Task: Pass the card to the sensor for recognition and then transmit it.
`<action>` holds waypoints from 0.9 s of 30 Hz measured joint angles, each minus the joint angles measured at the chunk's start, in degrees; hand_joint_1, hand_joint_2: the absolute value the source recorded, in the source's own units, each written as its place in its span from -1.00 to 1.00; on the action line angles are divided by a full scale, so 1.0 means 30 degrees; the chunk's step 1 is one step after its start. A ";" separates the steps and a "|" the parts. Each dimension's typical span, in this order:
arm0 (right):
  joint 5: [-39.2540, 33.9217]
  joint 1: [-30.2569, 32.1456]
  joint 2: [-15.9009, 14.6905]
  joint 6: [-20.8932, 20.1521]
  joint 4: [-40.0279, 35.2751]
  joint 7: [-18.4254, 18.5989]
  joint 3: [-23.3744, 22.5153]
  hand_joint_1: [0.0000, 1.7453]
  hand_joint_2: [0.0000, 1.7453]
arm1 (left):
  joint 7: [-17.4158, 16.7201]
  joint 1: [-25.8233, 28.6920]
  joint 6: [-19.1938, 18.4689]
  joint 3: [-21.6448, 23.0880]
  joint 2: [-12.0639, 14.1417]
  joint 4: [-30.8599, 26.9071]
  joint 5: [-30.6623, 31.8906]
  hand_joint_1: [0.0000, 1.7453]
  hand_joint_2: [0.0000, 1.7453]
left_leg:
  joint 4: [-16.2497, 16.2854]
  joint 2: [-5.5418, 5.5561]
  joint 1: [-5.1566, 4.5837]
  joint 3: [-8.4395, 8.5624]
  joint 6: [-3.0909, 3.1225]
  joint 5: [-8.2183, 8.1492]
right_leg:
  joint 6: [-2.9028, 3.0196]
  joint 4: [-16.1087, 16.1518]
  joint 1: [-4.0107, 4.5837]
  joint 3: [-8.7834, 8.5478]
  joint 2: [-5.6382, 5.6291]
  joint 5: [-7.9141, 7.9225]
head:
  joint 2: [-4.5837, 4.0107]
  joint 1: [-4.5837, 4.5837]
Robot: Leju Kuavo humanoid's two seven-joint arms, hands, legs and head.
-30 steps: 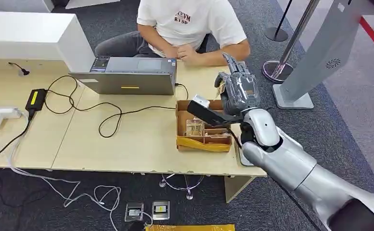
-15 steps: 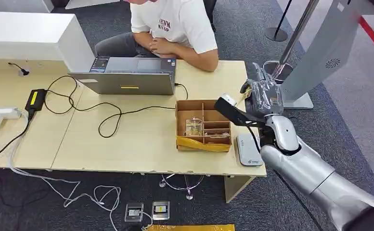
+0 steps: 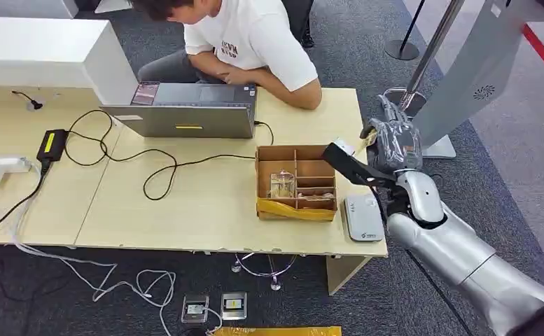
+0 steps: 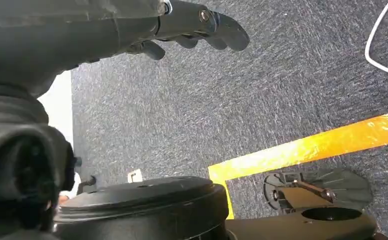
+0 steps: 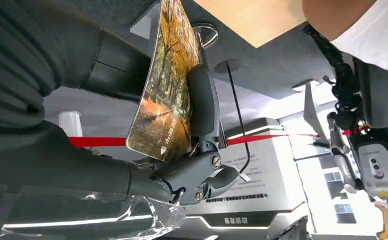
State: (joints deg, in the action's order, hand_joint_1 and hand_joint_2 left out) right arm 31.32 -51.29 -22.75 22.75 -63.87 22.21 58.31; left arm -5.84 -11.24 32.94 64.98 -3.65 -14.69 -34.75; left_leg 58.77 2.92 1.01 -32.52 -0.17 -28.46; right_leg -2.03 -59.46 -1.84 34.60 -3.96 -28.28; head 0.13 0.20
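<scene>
Right wrist view showed the card [image 5: 164,85] edge-on and close: a thin printed sheet with an autumn-tree picture, pinched between the thumb and a dark finger [image 5: 203,102] of the right hand [image 5: 147,125]. It bowed slightly along its length, so I judged it light and springy, stiff enough to hold flat but easy to bend or let slip if squeezed on its glossy faces. The hold sat near one end, leaving most of the printed face free. That seemed the right place, since the free part is what must lie over the reader.

In the head view the card [image 3: 368,134] was a small sliver at the fingertips of the right hand [image 3: 393,145], held in the air past the counter's far right edge. The sensor [image 3: 362,218], a flat grey-white pad, lay on the counter [image 3: 206,203] near its front right corner, just beside a cardboard box [image 3: 296,182], and well below and nearer than the card. A person [image 3: 255,42] leaned over a laptop [image 3: 188,112] at the far side.

The left hand [image 4: 192,27] hung over carpet with its fingers loosely apart and nothing in them.
</scene>
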 joint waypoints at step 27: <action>-0.1880 0.2986 0.0109 0.0546 0.1096 -0.1398 -0.0350 1.00 1.00 | 0.0000 -0.0023 0.0029 -0.0029 -0.0022 0.0000 -0.0189 -1.00 -1.00 | -0.0001 0.0069 0.0006 -0.0017 0.0004 -0.0004 | 0.0011 0.0007 0.0008 -0.0027 0.0087 -0.0017 | 0.0000 0.0007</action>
State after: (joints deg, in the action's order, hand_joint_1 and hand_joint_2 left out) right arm 25.68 -42.33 -22.43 24.39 -60.58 18.01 57.27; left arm -5.84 -11.31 33.03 64.89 -3.72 -14.69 -35.32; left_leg 58.77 3.12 1.03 -32.57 -0.15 -28.48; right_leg -1.99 -59.44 -1.82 34.52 -3.70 -28.33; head 0.13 0.22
